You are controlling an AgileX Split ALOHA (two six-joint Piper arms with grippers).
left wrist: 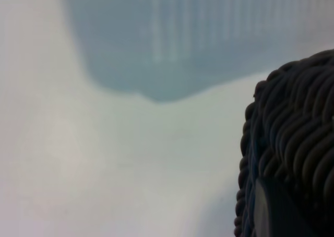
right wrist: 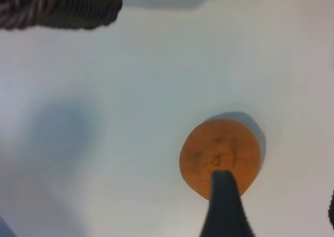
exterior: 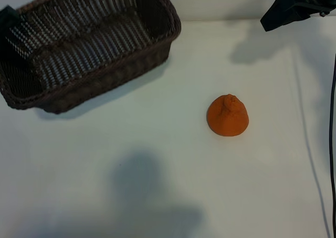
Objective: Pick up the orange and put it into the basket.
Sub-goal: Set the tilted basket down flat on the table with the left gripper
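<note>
Orange (exterior: 228, 116) sits on the white table (exterior: 157, 159), right of centre in your outside view, knob side up, nothing touching it. Basket is not holding it.

Going left to right for you:

- Far left edge: a small dark piece of the left arm (exterior: 8, 15) shows at the basket's left rim. You can't see its claw in the outside view. In the left wrist view only a dark sliver of one finger (left wrist: 279, 211) shows, overlapping the woven wall of the basket (left wrist: 292, 143). Whether it touches the weave you cannot tell, nor whether the claw grips the basket's wall.
- Upper left: the basket (exterior: 105, 70), dark brown wicker, is at a slant, well apart from the orange. You can see nothing inside it.
- Middle: bare table with soft shadows.
- Right of centre: the orange, flat base down.
- Upper right corner: the right arm (exterior: 294, 7) hangs above the table, up and to the right of the orange. In its wrist view one dark finger (right wrist: 224, 205) overlaps the orange (right wrist: 219, 153) from above, and the basket corner (right wrist: 62, 7) lies far off. Its claw stands partly open, holding nothing.
</note>
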